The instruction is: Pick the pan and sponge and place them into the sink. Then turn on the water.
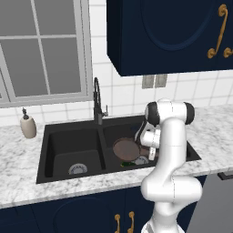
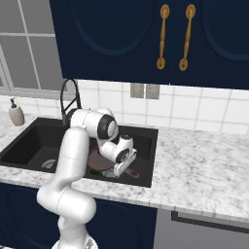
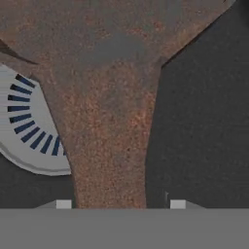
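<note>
The pan [image 1: 126, 149] lies inside the sink [image 1: 68, 143], in the basin to the right of the central divider, its round reddish-brown bowl just right of that divider and below the gooseneck faucet [image 1: 97, 101] that rises from the sink's back rim. In the right base view the pan's handle [image 2: 130, 172] runs out from under the arm toward the sink's front right corner. A small patch of green, the sponge [image 1: 128, 163], shows at the pan's front edge, between the pan and the sink's front wall, and beside it a sliver of the silver drain [image 1: 141, 160] shows past the pan's rim. The pincer [image 3: 120, 204] is down in this same basin, right over the pan's handle where it widens into the bowl; in the hand view the two finger tips [image 3: 63, 204] stand on either side of the handle with a clear gap between each tip and the metal, so the jaws are parted and hold nothing. The same view shows the slotted drain on the sink floor to the left of the handle. The sink's other basin, left of the divider, holds its own round drain [image 1: 78, 169]. A beige soap bottle [image 1: 28, 125] stands on the marble desk [image 1: 214, 132], well to the left of the sink.
</note>
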{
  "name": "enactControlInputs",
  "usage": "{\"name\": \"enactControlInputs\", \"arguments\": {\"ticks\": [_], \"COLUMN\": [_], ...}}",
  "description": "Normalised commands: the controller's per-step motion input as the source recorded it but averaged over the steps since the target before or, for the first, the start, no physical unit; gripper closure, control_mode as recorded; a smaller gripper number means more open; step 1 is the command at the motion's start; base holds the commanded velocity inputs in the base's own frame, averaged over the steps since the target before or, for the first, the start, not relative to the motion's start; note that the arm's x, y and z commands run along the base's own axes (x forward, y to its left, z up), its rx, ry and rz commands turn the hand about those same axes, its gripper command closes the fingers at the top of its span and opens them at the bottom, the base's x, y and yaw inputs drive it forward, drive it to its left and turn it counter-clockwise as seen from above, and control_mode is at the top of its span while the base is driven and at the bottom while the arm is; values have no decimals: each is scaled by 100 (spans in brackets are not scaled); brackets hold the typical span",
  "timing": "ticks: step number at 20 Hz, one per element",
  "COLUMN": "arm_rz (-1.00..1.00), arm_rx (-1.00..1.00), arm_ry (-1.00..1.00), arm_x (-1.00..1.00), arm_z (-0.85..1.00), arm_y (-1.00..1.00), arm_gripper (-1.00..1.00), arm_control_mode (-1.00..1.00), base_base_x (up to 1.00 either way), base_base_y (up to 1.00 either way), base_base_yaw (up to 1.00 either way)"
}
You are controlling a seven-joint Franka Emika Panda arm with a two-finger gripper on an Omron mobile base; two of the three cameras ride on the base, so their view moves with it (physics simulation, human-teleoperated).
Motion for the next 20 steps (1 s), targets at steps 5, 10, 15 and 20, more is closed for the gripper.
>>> {"name": "enactControlInputs", "arguments": {"ticks": [5,10,15,20], "arm_rz": [0,-1,-5,-1], "arm_rx": [8,17,12,-4], "arm_ry": [-13,-23,-15,-11], "arm_x": [-11,-36,-35,-31], "arm_z": [91,99,100,91], "arm_y": [0,6,9,24], "arm_gripper": [-100,-100,-100,-100], "arm_control_mode": [-100,-100,-100,-100], "base_base_x": [0,0,0,0], "base_base_y": [0,0,0,0], "base_base_yaw": [0,0,0,0]}}
